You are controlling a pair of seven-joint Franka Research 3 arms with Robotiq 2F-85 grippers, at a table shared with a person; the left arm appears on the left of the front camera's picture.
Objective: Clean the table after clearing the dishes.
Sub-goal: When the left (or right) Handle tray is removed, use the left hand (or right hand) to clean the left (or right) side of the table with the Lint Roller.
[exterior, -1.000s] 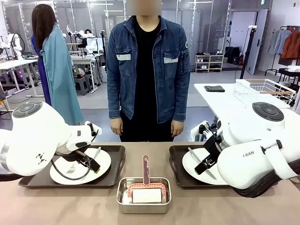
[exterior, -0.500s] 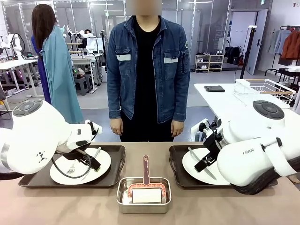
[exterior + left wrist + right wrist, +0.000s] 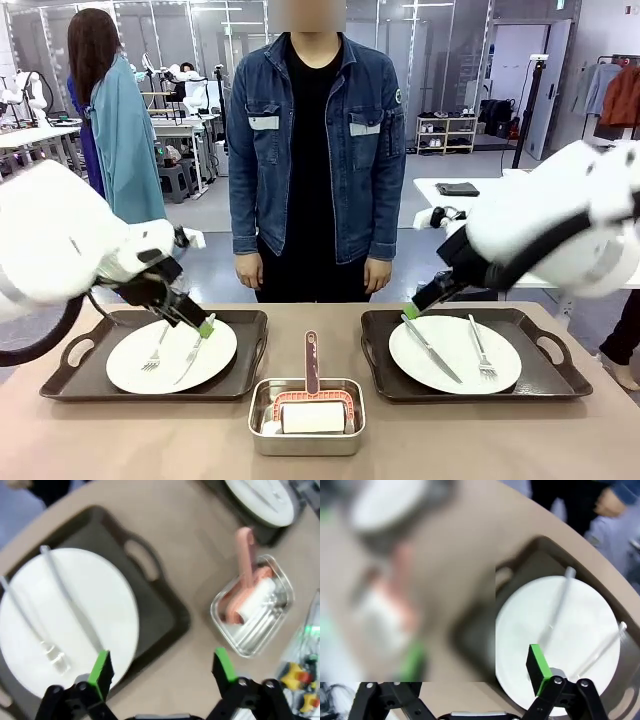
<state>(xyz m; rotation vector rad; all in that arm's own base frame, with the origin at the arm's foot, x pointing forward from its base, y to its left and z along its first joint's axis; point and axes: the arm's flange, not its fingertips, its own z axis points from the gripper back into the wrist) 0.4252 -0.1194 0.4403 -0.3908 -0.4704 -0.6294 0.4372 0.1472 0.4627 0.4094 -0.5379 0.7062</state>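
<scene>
On the beige table point(image 3: 140, 440) lie two dark trays. The left tray point(image 3: 60, 385) carries a white plate point(image 3: 215, 345) with a fork and knife, and so does the right tray point(image 3: 560, 375) with its plate point(image 3: 440, 335). My left gripper point(image 3: 204, 326) hangs open well above the left plate's right side. In the left wrist view the left gripper point(image 3: 162, 670) straddles the plate point(image 3: 65, 625) rim and tray point(image 3: 155, 610) edge. My right gripper point(image 3: 411, 311), open, hovers over the right tray's near-left corner. The right wrist view shows the right gripper point(image 3: 475, 665) high over the plate's edge.
A small steel pan point(image 3: 307, 418) with a pink-handled tool stands front centre between the trays, also in the left wrist view as the pan point(image 3: 260, 625). A person in a denim jacket point(image 3: 315, 150) stands at the far edge, hands down. A white side table point(image 3: 470, 205) is at the back right.
Both arms have swung up and back, uncovering the plates. The grippers stay open; the left one moved slightly up, the right one up as well.
</scene>
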